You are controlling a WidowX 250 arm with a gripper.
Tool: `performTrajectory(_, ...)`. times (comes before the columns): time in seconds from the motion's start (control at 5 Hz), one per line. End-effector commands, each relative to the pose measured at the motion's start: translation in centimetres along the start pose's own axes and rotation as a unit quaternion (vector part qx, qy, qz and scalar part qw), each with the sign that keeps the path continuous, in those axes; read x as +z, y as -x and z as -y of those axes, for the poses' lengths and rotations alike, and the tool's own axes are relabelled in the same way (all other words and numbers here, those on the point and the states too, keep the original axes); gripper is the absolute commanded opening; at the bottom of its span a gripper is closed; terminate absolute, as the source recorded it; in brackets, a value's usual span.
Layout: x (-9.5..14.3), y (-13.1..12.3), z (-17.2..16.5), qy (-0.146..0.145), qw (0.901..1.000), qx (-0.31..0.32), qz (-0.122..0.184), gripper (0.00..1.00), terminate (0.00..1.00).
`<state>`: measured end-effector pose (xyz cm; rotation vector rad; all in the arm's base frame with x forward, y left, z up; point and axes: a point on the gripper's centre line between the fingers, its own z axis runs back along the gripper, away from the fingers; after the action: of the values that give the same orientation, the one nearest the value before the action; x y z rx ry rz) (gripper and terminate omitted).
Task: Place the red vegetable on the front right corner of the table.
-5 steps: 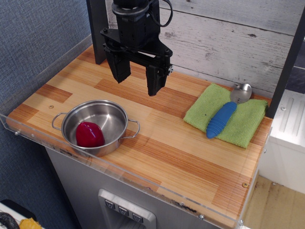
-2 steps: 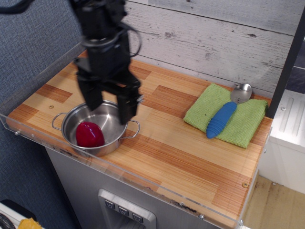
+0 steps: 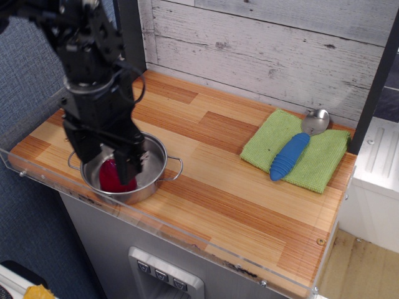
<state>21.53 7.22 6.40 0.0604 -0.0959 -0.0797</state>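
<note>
The red vegetable (image 3: 113,179) lies inside a steel pot (image 3: 158,163) at the front left of the striped wood table (image 3: 237,199). My gripper (image 3: 110,164) hangs over the pot, still above its rim. Its jaws are open, one black finger on each side of the vegetable, and they partly hide its top. I cannot tell whether the fingers touch it. The table's front right corner (image 3: 305,249) is bare wood with a screw nearby.
A green cloth (image 3: 312,167) lies at the back right with a blue-handled spoon (image 3: 288,156) on it. A clear acrylic rim (image 3: 187,240) runs along the front edge. A grey plank wall stands behind, and a black post at the far right.
The gripper has swung from the back middle of the table to the left and down to just above the pot, and its open fingers now flank the red vegetable. Nothing else moved.
</note>
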Motion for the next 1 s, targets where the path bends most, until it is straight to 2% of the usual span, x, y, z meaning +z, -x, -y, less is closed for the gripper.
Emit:
performTrajectory(0.0, -1.6, -1.7, -2.5, -0.015, 0.9995, 0.026, 0.009, 1.0, 0.0)
performTrajectory(0.6, -3.5, -2.7, -2.0, -0.013, 0.9995, 0.022, -0.016, 1.0, 0.0)
performTrajectory(0.8, -3.4, -2.7, -1.8, -0.012, 0.9996, 0.021, -0.013, 0.0, 0.0)
